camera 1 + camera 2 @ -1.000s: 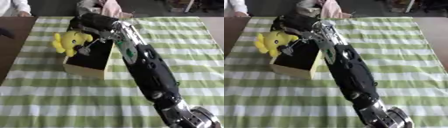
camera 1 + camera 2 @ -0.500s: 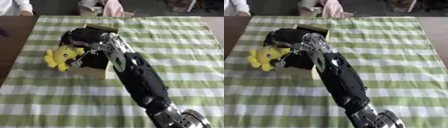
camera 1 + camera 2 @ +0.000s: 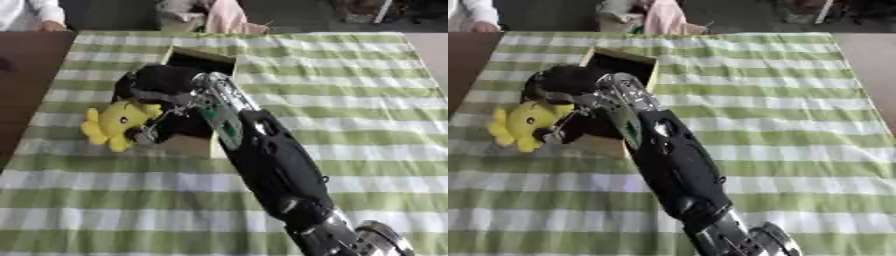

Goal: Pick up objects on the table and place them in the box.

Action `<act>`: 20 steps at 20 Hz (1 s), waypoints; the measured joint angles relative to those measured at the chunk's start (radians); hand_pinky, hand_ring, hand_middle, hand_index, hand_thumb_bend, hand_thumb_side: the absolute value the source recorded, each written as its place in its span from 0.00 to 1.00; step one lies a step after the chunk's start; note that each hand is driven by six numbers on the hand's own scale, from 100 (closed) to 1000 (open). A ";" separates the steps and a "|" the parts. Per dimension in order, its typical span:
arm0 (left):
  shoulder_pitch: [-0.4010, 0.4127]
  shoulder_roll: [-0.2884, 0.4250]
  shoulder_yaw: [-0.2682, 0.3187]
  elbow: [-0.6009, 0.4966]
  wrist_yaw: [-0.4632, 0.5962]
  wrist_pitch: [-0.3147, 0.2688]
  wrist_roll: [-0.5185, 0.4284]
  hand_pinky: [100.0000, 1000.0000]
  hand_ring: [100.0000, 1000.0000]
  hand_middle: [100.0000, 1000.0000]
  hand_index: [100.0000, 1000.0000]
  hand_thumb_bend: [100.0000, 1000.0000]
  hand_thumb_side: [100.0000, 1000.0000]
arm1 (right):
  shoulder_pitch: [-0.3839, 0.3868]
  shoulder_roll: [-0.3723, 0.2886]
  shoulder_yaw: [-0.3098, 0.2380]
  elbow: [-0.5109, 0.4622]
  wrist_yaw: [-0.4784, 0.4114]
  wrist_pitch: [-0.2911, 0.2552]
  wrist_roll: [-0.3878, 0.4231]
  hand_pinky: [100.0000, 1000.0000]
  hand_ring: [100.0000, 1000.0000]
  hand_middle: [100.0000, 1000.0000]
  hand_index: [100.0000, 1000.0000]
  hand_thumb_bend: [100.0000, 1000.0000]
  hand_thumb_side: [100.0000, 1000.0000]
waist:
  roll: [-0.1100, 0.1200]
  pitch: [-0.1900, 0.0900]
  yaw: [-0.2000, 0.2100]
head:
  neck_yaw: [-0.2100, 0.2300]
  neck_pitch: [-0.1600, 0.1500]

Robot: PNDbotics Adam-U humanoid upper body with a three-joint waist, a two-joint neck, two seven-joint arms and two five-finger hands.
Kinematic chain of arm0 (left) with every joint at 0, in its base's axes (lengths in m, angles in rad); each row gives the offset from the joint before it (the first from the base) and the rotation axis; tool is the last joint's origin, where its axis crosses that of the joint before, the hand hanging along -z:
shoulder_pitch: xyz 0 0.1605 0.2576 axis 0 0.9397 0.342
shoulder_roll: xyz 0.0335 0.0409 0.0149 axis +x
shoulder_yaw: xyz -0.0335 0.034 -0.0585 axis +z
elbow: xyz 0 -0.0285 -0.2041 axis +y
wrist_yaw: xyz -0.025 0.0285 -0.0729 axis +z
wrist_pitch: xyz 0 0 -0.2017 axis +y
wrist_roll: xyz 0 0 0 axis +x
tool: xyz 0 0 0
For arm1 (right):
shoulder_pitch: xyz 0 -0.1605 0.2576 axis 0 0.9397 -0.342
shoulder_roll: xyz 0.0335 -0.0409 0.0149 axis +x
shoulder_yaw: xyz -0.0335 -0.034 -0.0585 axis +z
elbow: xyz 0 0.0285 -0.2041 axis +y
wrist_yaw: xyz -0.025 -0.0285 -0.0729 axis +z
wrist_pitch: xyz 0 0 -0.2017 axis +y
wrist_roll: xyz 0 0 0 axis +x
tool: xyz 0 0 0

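Observation:
A yellow plush toy (image 3: pixel 112 120) hangs at the left side of the open cardboard box (image 3: pixel 206 55), against its outer wall and just above the checked cloth. My right hand (image 3: pixel 156 86) is shut on the toy, its dark fingers (image 3: pixel 143 133) curled round the toy's right side. My right arm (image 3: pixel 262 155) runs from the lower right up across the box and hides much of its dark inside. The left hand shows in no view.
A green and white checked cloth (image 3: pixel 359 105) covers the table. Bare brown tabletop (image 3: pixel 22 80) lies to the left of the cloth. The box's near wall (image 3: pixel 188 145) faces me. People sit beyond the far edge.
The whole picture has shifted, so the camera moved. The right hand with the toy has come down from above the box's left rim to beside its left wall.

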 measured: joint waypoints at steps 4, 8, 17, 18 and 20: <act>0.000 -0.001 0.000 0.000 0.000 0.001 0.000 0.42 0.92 0.80 0.67 0.00 0.70 | 0.000 0.000 0.001 -0.001 0.053 -0.007 -0.007 0.86 0.84 0.81 0.85 0.00 0.49 | 0.000 0.000 0.000 | 0.000 0.000; 0.000 -0.001 0.000 0.000 0.000 0.003 0.000 0.42 0.92 0.80 0.67 0.00 0.70 | 0.000 0.000 0.001 -0.011 0.137 -0.008 -0.030 0.91 0.87 0.83 0.87 0.00 0.54 | 0.000 0.000 0.000 | 0.000 0.000; 0.000 -0.001 0.000 0.000 0.000 0.008 -0.006 0.42 0.92 0.80 0.66 0.00 0.70 | 0.000 0.000 0.003 -0.016 0.233 -0.010 -0.106 0.87 0.72 0.56 0.64 0.00 0.36 | 0.001 0.003 -0.002 | 0.000 0.000; 0.000 -0.001 0.000 0.000 0.000 0.008 -0.006 0.42 0.92 0.80 0.66 0.00 0.70 | -0.001 0.000 0.002 -0.016 0.233 -0.010 -0.116 0.87 0.70 0.53 0.61 0.00 0.36 | 0.002 0.003 -0.002 | 0.000 0.000; 0.000 -0.001 0.000 0.000 0.000 0.008 -0.006 0.42 0.92 0.80 0.66 0.00 0.70 | -0.002 0.000 0.000 -0.020 0.233 -0.006 -0.138 0.87 0.68 0.48 0.57 0.00 0.34 | 0.003 0.003 -0.002 | 0.001 -0.001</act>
